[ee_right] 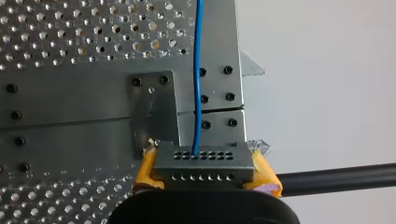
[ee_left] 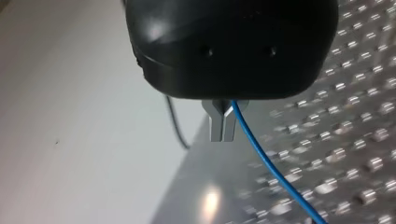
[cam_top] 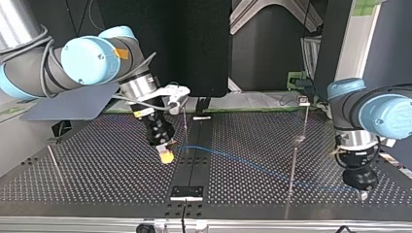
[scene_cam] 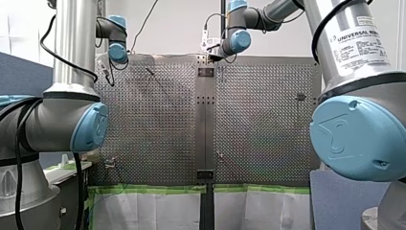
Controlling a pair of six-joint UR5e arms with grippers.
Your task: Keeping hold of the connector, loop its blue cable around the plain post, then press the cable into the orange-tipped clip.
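Right hand (ee_right: 204,171) clamped on connector (ee_right: 203,161); left hand (ee_left: 223,128) pinched shut on blue cable (ee_left: 261,156), which passed the post (cam_top: 293,167).

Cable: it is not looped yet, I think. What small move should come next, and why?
Probably my left end effector, pinching the cable, should bring it around the thin post at the top view's right, while the right holds the connector about still. The cable runs nearly straight from the connector to my left end effector and wraps no post yet.
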